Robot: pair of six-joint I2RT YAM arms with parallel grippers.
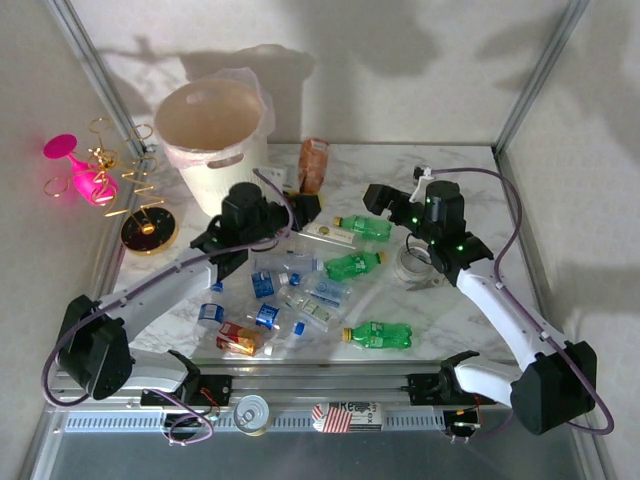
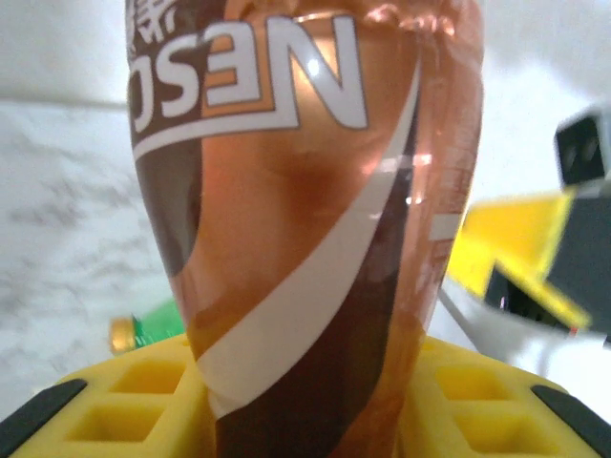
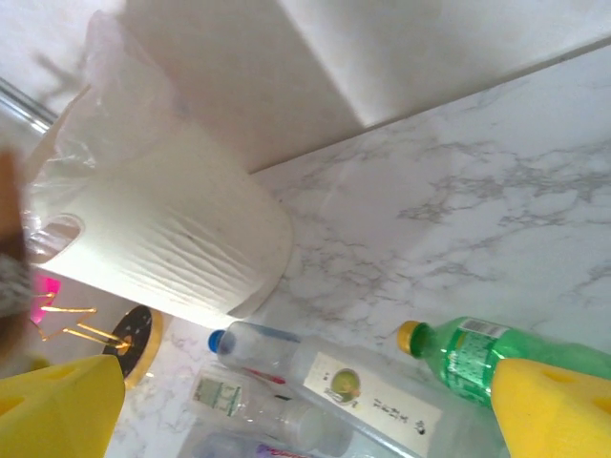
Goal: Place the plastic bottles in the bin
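Note:
A brown-labelled plastic bottle [image 1: 314, 163] stands upright at the back of the table, and my left gripper [image 1: 301, 207] is shut on its neck end. In the left wrist view the brown bottle [image 2: 305, 191] sits between my yellow fingers [image 2: 143, 401]. The cream ribbed bin [image 1: 211, 130] stands just left of it. My right gripper [image 1: 379, 198] hangs open above a green bottle [image 1: 362, 227]. In the right wrist view its open jaws [image 3: 305, 410] hold nothing, with the bin [image 3: 172, 239], a clear blue-capped bottle [image 3: 286, 358] and a green bottle [image 3: 473, 358] beyond. Several bottles lie mid-table [image 1: 265, 285].
Two more green bottles [image 1: 353, 265] [image 1: 378, 335] and a red-labelled one [image 1: 238, 338] lie toward the front. A grey tape roll [image 1: 415, 268] sits under the right arm. A tin can [image 1: 250, 413] rests on the front rail. A pink glass [image 1: 75, 165] and gold stand [image 1: 150, 230] are far left.

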